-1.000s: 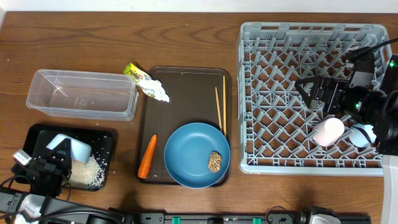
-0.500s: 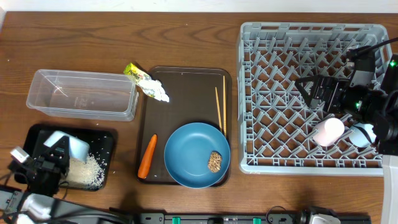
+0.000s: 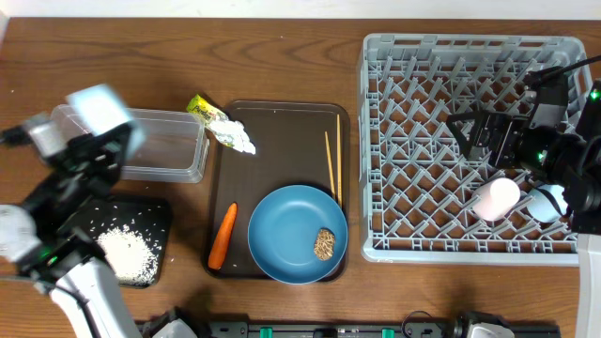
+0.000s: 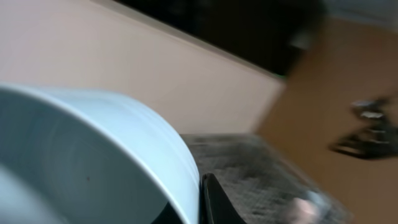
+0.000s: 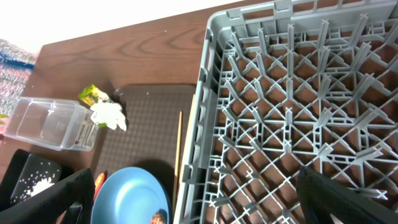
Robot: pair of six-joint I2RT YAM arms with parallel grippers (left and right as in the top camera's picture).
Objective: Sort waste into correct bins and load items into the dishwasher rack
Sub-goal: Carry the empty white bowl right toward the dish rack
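— Beside the clear tub (image 3: 155, 141), overhead: left gripper (image 3: 103, 136) clamped on one white bowl (image 3: 101, 105); its wrist view shows rim only.
— In the rack (image 3: 423, 56)?
— Two: pink cup (image 3: 496, 199), light-blue cup (image 3: 547, 203), outside right-wrist view; right gripper (image 3: 481, 136) spread, empty.

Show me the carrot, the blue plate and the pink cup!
carrot (image 3: 223, 236), overhead view, middle of its orange body.
blue plate (image 3: 286, 230), overhead view, bare centre.
pink cup (image 3: 496, 199), overhead view, its side.

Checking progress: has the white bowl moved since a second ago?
Yes. The white bowl, in the left gripper, went up-frame from the black tray and now overlaps the left end of the clear tub.
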